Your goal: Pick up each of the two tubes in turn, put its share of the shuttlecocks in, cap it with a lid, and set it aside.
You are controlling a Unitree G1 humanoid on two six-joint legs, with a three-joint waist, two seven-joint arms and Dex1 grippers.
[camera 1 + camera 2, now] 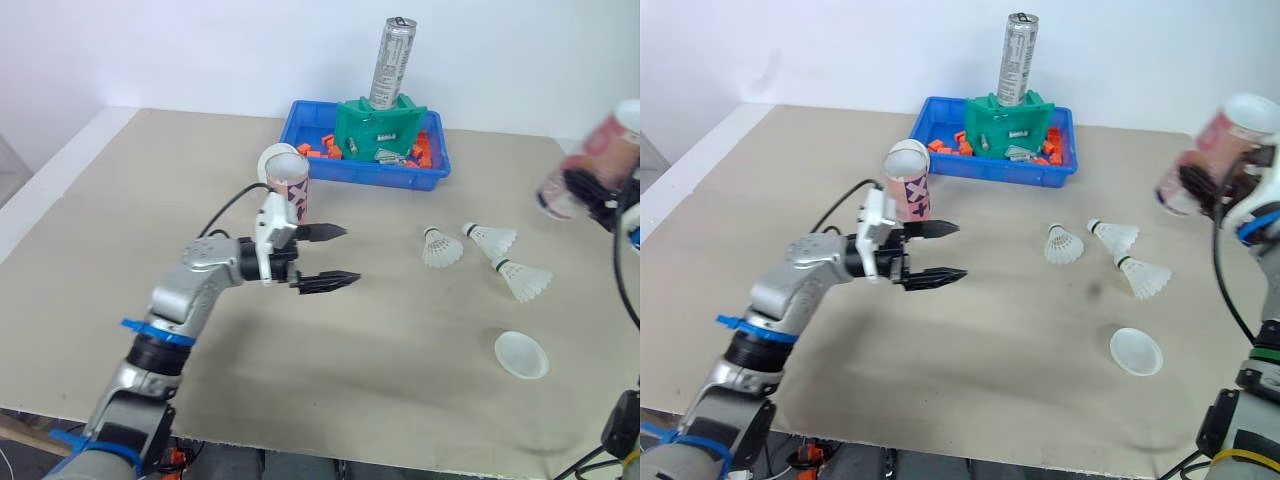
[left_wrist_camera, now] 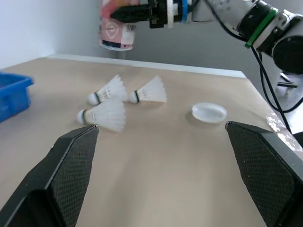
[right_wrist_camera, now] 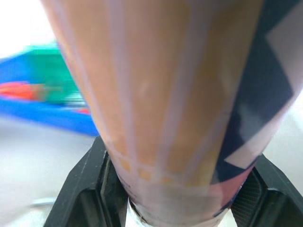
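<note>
A pink patterned tube (image 1: 290, 181) stands upright on the table just behind my left gripper (image 1: 335, 256), which is open and holds nothing. My right gripper (image 1: 1225, 185) is shut on a second pink tube (image 1: 1205, 152), held tilted in the air above the table's right side; up close the tube (image 3: 180, 94) sits between the fingers (image 3: 83, 189). Three white shuttlecocks (image 1: 441, 246) (image 1: 491, 238) (image 1: 525, 279) lie on the table right of centre. A clear round lid (image 1: 521, 354) lies in front of them.
A blue bin (image 1: 311, 137) of small orange and grey parts stands at the back, with a green holder (image 1: 378, 128) in it and a tall silver can (image 1: 393, 62) standing on top. The table's front edge runs close below my left arm.
</note>
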